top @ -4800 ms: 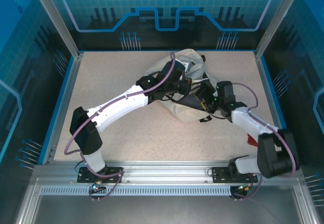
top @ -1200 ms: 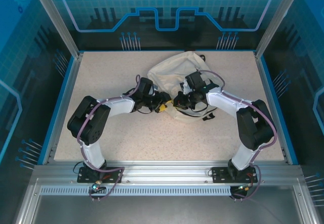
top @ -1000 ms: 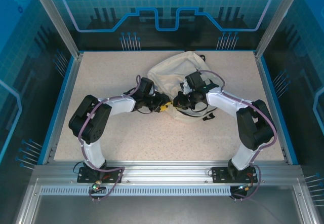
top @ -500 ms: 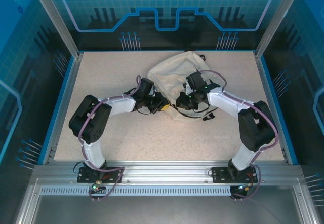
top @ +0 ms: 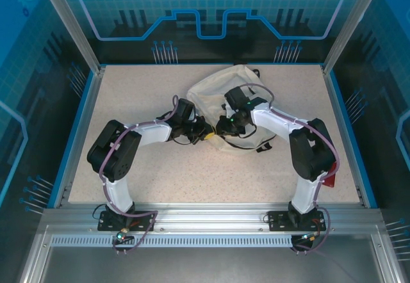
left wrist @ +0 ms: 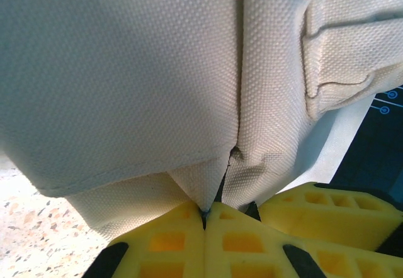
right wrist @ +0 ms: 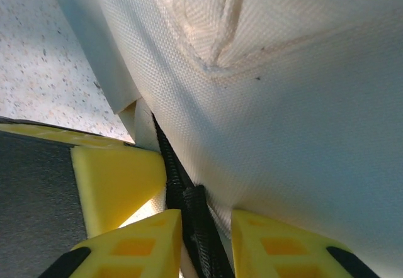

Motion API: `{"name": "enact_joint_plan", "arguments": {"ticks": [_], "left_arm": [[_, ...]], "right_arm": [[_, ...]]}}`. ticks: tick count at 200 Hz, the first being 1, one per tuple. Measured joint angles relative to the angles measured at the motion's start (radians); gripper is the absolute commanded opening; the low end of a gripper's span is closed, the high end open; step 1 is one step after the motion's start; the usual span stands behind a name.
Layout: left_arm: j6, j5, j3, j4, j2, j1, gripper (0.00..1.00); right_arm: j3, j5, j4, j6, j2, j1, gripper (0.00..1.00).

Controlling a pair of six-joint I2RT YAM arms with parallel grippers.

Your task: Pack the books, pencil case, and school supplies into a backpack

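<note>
Ok, backpack (top: 234, 94): cream woven canvas, soft and slumped, lumpy rounded outline. It lies at the far middle of the table (top: 160, 168), which is beige speckled and stone-like. Coarse weave is plain in both wrist views, with stitched seams and a sewn-on flap edge. A black strap end (top: 263, 148) pokes out at the near right edge of the bag.

Left gripper (left wrist: 204, 210) is at the bag's near left corner. Its yellow waffle-pattern fingers (left wrist: 170, 240) are pressed together, pinching a pointed fold of the canvas where two panels meet at a seam. Cloth hangs in a taut crease above the pinch.

Right gripper (right wrist: 206, 227) is just beside it, on the bag's near side. Its jaws stand a little apart, with the same yellow ribbed pads. The zipper (right wrist: 189, 196), a narrow black toothed strip, runs down through the gap along the canvas edge. Can't tell if the pads actually touch it.

In the top view both arms bend inward, and the grippers nearly meet at the bag's near edge.

A small red thing (top: 328, 179) lies on the table by the right arm's elbow, mostly hidden, shape unclear.
</note>
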Motion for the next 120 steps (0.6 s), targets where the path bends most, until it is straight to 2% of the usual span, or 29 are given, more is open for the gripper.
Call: {"name": "enact_joint_plan", "arguments": {"ticks": [58, 106, 120], "left_arm": [[0.0, 0.0, -0.001, 0.003, 0.0, 0.0, 0.01], [0.0, 0.0, -0.001, 0.003, 0.0, 0.0, 0.0], [0.0, 0.0, -0.002, 0.003, 0.0, 0.0, 0.0]], "right_arm": [[0.029, 0.008, -0.043, -0.035, 0.018, 0.01, 0.2], [0.046, 0.058, -0.085, -0.057, 0.024, 0.024, 0.01], [0.046, 0.094, -0.096, -0.055, 0.024, 0.028, 0.0]]}}
